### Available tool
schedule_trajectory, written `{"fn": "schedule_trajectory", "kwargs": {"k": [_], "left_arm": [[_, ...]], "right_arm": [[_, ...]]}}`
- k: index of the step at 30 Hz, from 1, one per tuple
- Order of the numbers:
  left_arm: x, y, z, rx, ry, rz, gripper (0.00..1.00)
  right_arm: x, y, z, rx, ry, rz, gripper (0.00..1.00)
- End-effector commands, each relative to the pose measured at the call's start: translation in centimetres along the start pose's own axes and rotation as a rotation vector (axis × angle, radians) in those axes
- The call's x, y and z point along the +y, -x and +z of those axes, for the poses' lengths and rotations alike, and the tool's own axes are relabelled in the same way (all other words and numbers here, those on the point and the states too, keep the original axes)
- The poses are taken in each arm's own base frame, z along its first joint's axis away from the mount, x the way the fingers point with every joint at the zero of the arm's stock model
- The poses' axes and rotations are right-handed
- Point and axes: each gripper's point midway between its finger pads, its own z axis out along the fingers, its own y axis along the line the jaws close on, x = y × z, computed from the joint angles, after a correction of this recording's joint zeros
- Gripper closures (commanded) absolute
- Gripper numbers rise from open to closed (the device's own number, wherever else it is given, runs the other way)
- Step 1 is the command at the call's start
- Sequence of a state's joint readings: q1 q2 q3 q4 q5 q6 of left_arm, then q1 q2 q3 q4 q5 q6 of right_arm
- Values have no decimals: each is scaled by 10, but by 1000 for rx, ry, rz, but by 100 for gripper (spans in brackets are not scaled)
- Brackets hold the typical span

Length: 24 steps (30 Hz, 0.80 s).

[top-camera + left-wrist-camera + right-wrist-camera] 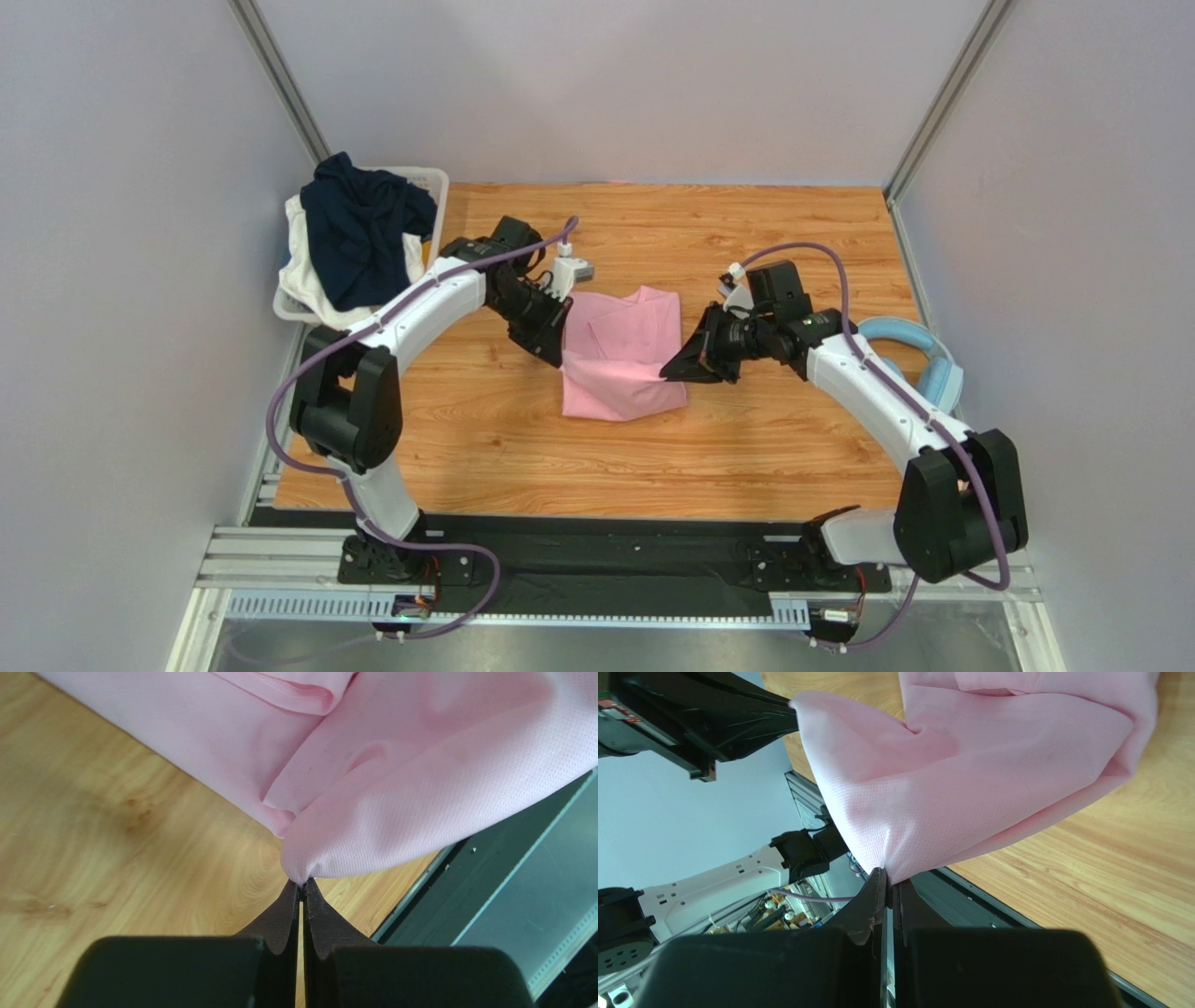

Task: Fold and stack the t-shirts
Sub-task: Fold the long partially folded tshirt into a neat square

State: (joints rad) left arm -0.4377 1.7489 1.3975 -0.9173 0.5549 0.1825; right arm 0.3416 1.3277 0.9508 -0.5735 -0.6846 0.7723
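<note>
At the far left of the table (491,434), a white basket (438,178) holds the navy t-shirt (358,231), heaped and unfolded, spilling over the rim. Toward the centre, the left gripper (563,353) is pinched tight on 1 near corner of the pink t-shirt (617,343). The right gripper (669,374) is likewise clamped on the opposite near corner. Both wrist views show that edge lifted between the 2 tools, while the rest of the garment lies on the wood at mid-table. At the far right rest light blue headphones (919,350), not involved. Progress appears early: the pink shirt looks narrowed by at least 1 fold and seems mid-fold, with the navy shirt untouched. Folding both and stacking the 2 are left.
</note>
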Motion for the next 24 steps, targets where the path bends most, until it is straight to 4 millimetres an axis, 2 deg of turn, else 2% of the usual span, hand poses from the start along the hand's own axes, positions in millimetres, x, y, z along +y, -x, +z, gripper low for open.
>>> {"fn": "schedule_trajectory", "kwargs": {"k": [1,5,10,11,14,18,24], "left_arm": [[24,31,-14,-83,75,-5,100],[34,48,-18,-109,97,-5,100],[39,62,-9,-106,74,-26,100],[39,69,-11,-118,72,-22,100],[41,71,-9,-101,64,-31,100],[35,63,-14,-94,58,-25,100],[1,46,-40,-125,8,-11,100]], "right_arm": [[4,28,3,-48,22,-46,100],[-3,45,8,-58,25,-28,100],[-7,70,15,-69,27,-7,100],[-4,76,15,-75,32,-8,100],[2,86,14,-80,53,-2,100],[9,80,8,-82,81,-6,100],[3,56,-3,-75,90,-6,100]]}}
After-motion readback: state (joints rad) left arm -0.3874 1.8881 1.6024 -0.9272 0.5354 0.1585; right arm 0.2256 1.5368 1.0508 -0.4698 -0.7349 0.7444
